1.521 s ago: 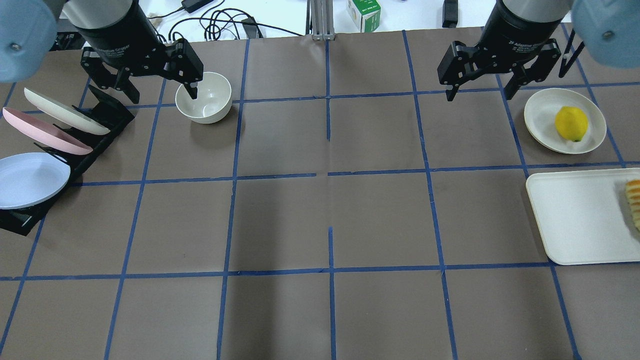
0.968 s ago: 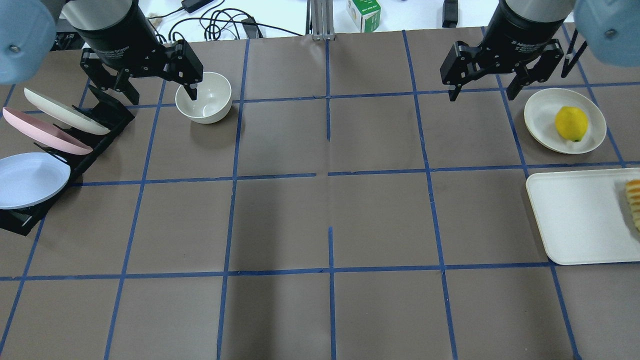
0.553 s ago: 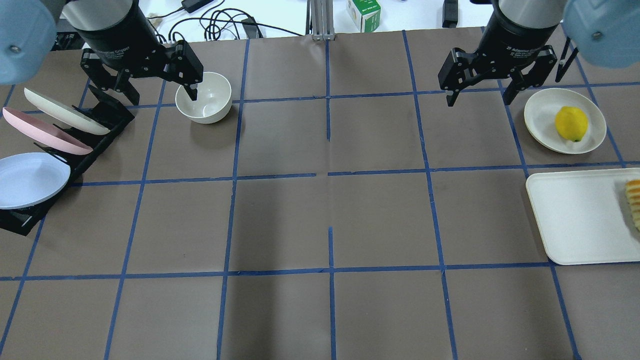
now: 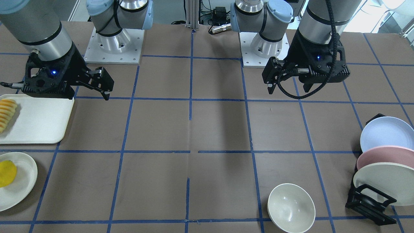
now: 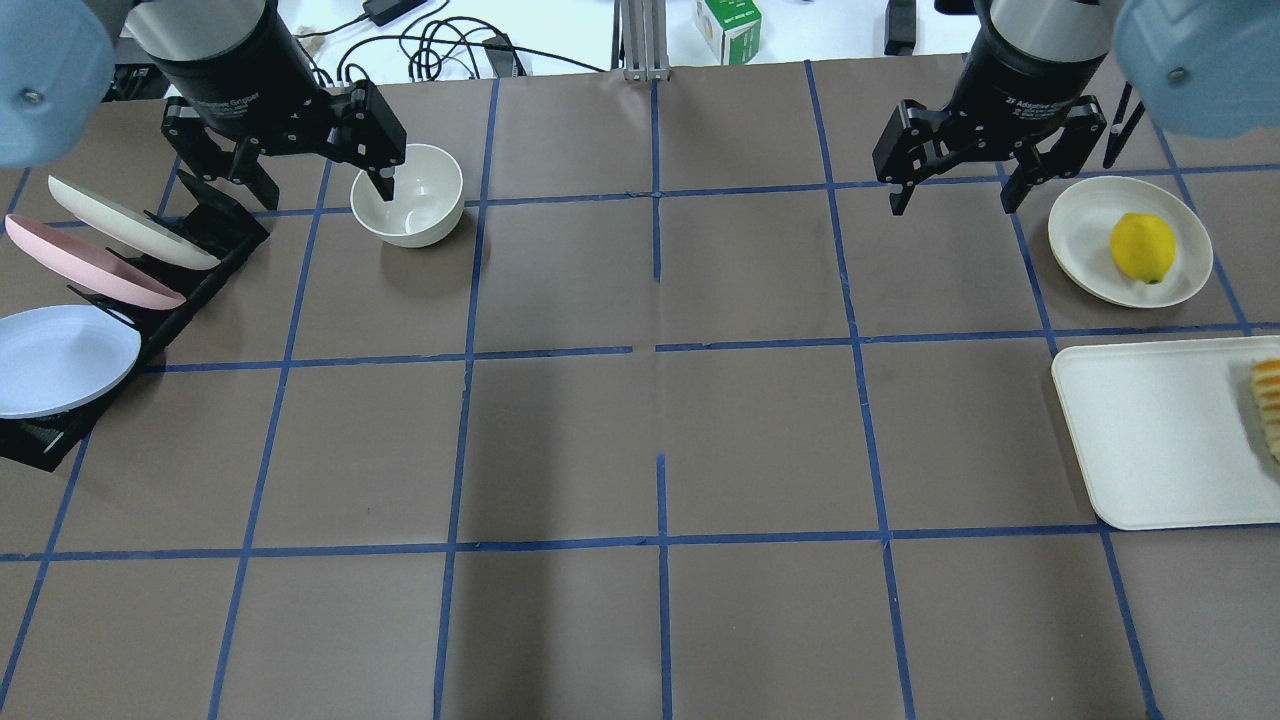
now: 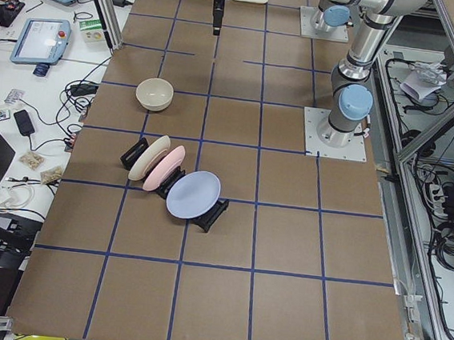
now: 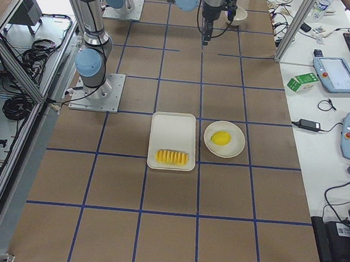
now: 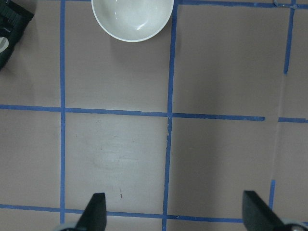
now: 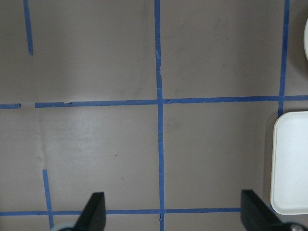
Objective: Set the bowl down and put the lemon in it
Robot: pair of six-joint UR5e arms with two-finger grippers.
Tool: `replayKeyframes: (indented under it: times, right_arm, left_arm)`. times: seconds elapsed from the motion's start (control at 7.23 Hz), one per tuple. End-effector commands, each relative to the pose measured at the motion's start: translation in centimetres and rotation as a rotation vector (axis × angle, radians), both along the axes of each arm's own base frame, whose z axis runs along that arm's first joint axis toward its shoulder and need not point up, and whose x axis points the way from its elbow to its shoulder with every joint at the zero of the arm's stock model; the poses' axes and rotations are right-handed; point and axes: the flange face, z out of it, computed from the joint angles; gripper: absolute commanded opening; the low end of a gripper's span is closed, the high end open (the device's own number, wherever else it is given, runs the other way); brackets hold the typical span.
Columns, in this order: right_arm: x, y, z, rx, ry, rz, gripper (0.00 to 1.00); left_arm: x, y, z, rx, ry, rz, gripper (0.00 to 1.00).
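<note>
The cream-white bowl [image 5: 408,195] stands upright and empty on the table's far left; it also shows in the front view [image 4: 291,207] and at the top of the left wrist view [image 8: 132,17]. My left gripper [image 5: 320,185] is open and empty, high above the table, on the robot's side of the bowl. The yellow lemon [image 5: 1143,247] lies on a flat cream plate [image 5: 1075,230] at the far right. My right gripper [image 5: 950,200] is open and empty, high up, left of the plate.
A white tray [image 5: 1150,430] with a ridged golden-brown bread roll [image 5: 1268,405] lies nearer than the lemon's plate. A black rack with three upright plates [image 5: 100,260] stands left of the bowl. Brown paper with a blue tape grid covers the table.
My right gripper has moved down slightly. The left gripper, bowl and lemon have not moved.
</note>
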Motion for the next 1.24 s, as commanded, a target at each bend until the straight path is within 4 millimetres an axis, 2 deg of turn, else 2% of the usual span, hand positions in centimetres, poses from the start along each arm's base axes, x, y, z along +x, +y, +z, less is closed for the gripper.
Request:
replayKeyframes:
  times: [0.0,0.97,1.11]
  right_arm:
    - [-0.1,-0.3,-0.3,0.002,0.001,-0.005,1.0]
    - [-0.3,-0.9,-1.0,0.008,0.0,-0.013,1.0]
    - [-1.3,-1.2,-1.3,0.019,-0.003,-0.027,1.0]
  left_arm:
    - [0.1,0.0,0.0,0.0,0.0,0.002,1.0]
    - [0.2,-0.3,0.0,-0.008,0.0,0.005,1.0]
    - [0.2,-0.3,-0.1,-0.005,0.0,0.005,1.0]
